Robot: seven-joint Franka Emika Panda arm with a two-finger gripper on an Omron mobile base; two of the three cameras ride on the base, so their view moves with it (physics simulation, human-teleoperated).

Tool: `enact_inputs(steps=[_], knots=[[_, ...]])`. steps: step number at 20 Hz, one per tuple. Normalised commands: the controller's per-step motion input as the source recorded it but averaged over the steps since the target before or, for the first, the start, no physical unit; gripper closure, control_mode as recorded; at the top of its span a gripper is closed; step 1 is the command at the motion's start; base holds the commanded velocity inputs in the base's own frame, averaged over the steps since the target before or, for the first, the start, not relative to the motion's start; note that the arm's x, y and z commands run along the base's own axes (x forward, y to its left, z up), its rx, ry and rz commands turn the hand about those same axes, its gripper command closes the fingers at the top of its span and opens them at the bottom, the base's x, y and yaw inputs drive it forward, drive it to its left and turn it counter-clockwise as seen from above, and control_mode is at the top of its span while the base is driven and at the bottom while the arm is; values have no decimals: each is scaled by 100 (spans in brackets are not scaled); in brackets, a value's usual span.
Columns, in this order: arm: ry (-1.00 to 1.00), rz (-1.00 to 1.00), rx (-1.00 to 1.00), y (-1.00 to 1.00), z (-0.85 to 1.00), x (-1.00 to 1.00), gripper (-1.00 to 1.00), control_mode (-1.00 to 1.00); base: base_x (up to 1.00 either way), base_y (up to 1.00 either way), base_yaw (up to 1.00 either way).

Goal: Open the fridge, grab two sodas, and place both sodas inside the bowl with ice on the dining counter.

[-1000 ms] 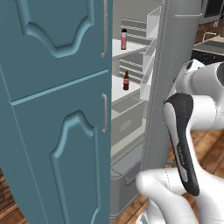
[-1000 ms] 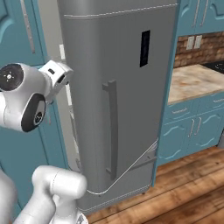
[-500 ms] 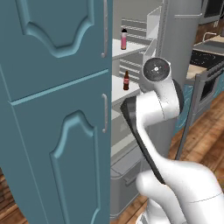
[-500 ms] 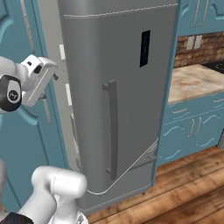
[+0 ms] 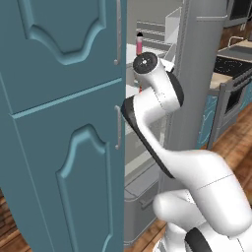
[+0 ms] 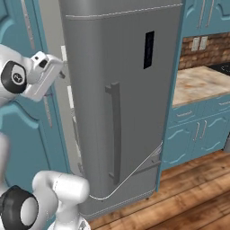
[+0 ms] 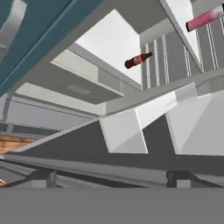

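The fridge [image 6: 121, 90] stands with its grey door swung open, long handle [image 6: 115, 130] facing the right base view. White shelves show in the gap. The pink soda [image 5: 139, 43] stands on an upper shelf, and my arm [image 5: 152, 93] reaches in front of the shelves just below it. In the hand view, which is rolled, the pink soda [image 7: 203, 18] and the dark reddish-brown soda [image 7: 139, 59] lie well ahead of my gripper [image 7: 109, 178]. Its jaws stand open with nothing between them. My hand [image 6: 44, 76] sits at the door's handle-side gap. The bowl with ice and the dining counter are out of view.
A tall teal cabinet door [image 5: 59, 123] stands close on the arm's left. The fridge's grey bottom drawer [image 5: 142, 197] sticks out low. To the right are a beige countertop over teal cabinets [image 6: 197, 83], a stove [image 5: 236, 64] and wooden floor [image 6: 188, 202].
The arm has swung from the right side across to the fridge opening, and the hand has turned toward the shelves. The gripper has stayed open.
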Motion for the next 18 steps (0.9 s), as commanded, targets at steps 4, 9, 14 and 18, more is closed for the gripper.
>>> enact_inputs(steps=[4, 9, 14, 18], knots=[[11, -6, 0, -23, -19, 51, -100, -100, 0, 0, 0], [8, -10, 0, -39, -15, 11, -100, -100, 0, 0, 0], [-1, -11, 1, -55, -5, -59, -100, -100, 0, 0, 0], [-9, -10, 0, -57, 0, -98, -100, -100, 0, 0, 0]])
